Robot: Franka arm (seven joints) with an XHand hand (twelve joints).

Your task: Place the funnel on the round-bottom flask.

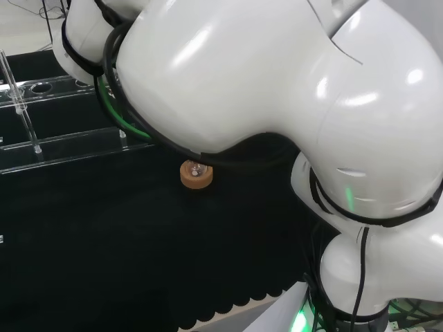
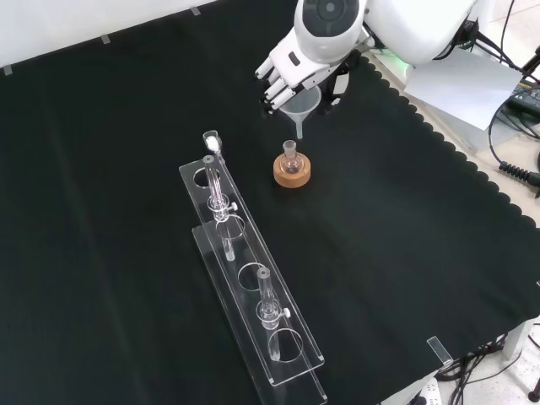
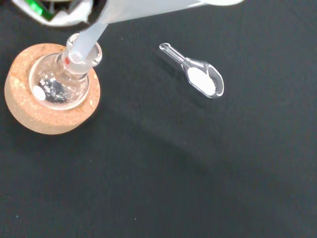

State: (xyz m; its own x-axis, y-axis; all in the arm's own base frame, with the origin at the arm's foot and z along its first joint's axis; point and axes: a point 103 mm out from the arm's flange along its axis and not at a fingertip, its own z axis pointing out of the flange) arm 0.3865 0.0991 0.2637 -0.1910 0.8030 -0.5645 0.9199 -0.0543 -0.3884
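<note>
Black cloth covers the whole bench, with a clear acrylic rack [image 2: 253,295] of tubes laid out near the front in the front view; the funnel [image 2: 300,105] is seen pinched at its cone by the curled fingers of the hand [image 2: 283,74], its stem hung just over the neck of the round-bottom flask [image 2: 291,157]; the flask is seated in a cork ring [image 2: 292,173]. Pretty light thin plastic, probably; slippery too; best gripped at the wide rim. The glass neck is judged fragile, so a gentle lowering is called for. A glass scoop [image 3: 196,75] holding white powder is seen in the wrist view.
</note>
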